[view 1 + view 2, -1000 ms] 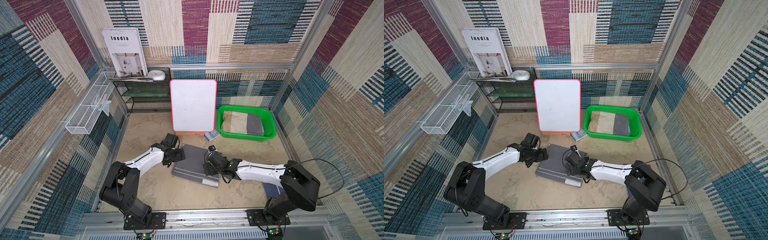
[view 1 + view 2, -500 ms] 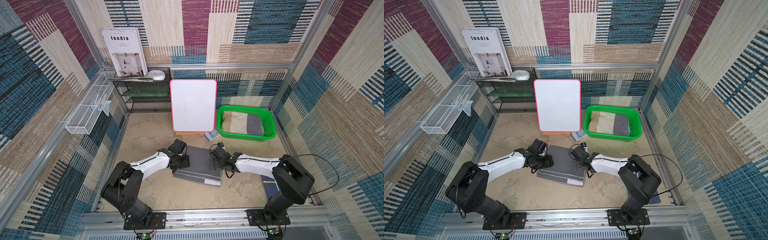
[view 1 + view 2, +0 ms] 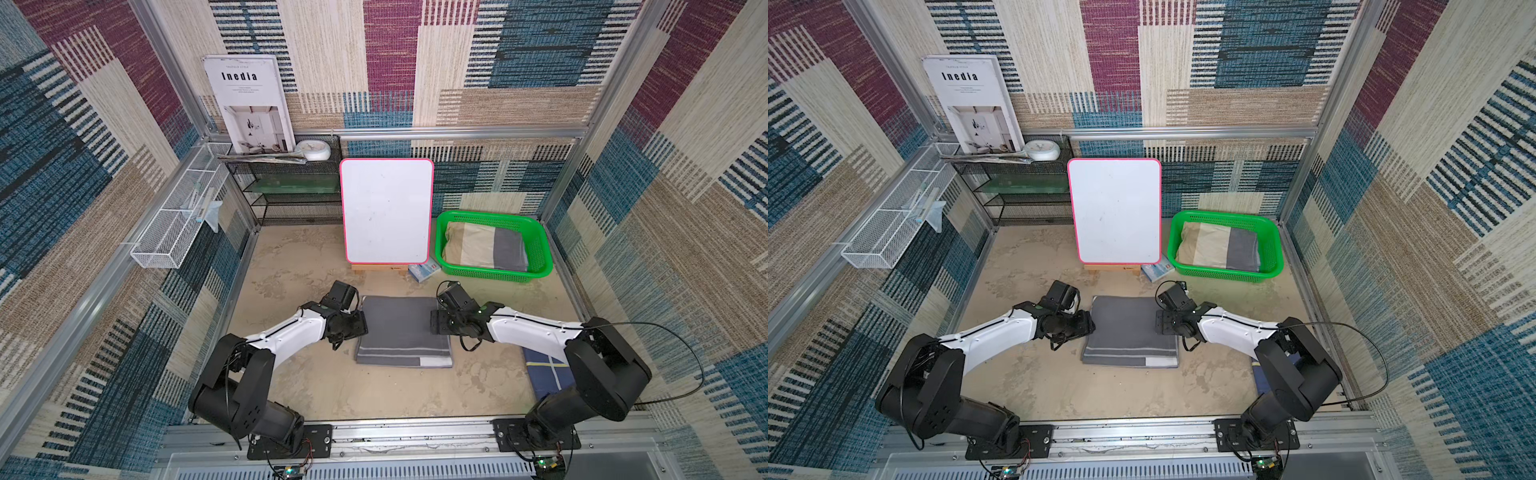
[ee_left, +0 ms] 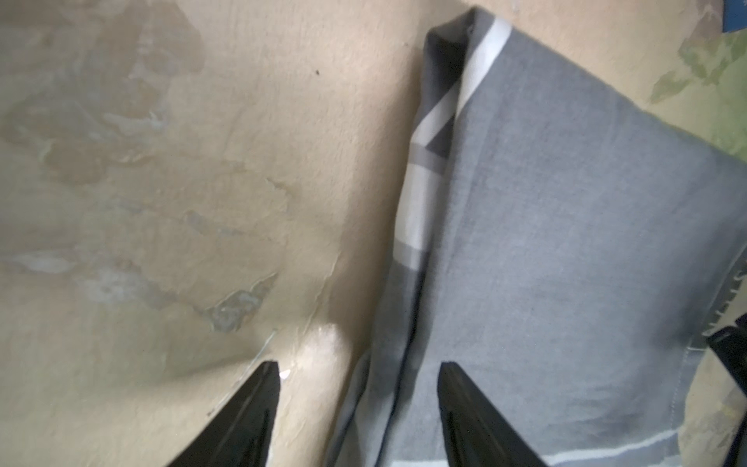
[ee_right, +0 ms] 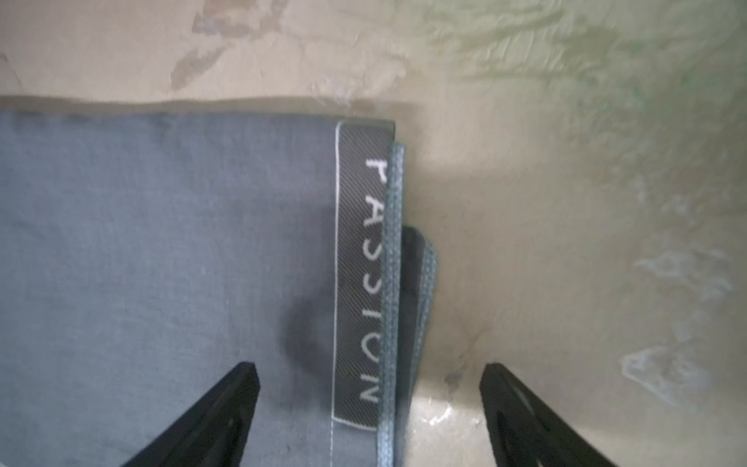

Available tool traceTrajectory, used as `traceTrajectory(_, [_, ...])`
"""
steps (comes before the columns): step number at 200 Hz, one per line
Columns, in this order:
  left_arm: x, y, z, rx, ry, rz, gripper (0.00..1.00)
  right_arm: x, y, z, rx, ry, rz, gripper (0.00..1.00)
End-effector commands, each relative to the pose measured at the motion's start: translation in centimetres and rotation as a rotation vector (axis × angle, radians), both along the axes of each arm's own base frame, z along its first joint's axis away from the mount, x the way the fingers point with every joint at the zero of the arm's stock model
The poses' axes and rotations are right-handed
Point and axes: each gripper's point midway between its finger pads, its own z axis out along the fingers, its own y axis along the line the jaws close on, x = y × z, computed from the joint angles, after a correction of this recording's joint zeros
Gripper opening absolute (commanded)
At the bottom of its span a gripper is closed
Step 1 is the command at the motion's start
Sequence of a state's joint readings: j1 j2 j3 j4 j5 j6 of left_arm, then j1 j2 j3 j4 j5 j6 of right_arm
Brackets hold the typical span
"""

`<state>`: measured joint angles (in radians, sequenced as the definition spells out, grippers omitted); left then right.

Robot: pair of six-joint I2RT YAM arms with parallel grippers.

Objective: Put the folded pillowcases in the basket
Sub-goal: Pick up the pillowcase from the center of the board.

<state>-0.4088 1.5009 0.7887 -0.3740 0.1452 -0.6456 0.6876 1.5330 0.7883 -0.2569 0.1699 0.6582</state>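
The folded grey pillowcase lies flat in the middle of the table in both top views. My left gripper is at its left edge, open. One finger is over the bare table and the other over the cloth. My right gripper is open astride the right edge, by the woven label. The green basket stands at the back right, apart from both grippers.
A beige and grey folded cloth lies in the basket. A pink-rimmed whiteboard stands behind the pillowcase, with a small blue box at its foot. A black shelf and white wire tray are at the back left. A dark blue cloth lies by the right arm.
Both grippers have come in to the pillowcase's two side edges. The pillowcase has turned from skewed to square. The jaws have narrowed a little.
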Motion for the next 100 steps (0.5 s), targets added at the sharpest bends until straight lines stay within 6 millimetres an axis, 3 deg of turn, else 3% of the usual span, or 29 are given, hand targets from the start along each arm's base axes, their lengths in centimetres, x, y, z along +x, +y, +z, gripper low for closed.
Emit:
traceTrajectory(1, [0.5,-1.3,-0.2,-0.050,0.010,-0.052,0.61,-0.7,0.6,-0.2,0.065,0.020,-0.010,0.87])
traceTrajectory(65, [-0.2,-4.1,-2.0,-0.104,0.060,-0.091,0.43,-1.8,2.0,-1.8,0.133,0.091,0.020,0.68])
traceTrajectory(83, [-0.6,-5.0,-2.1,-0.109,0.062,-0.108,0.29,-1.7,2.3,-1.8,0.124,0.093,0.031,0.57])
traceTrajectory(100, [-0.6,-5.7,-1.5,-0.104,0.040,-0.136,0.17,-1.2,1.4,-1.0,0.075,0.051,0.012,0.44])
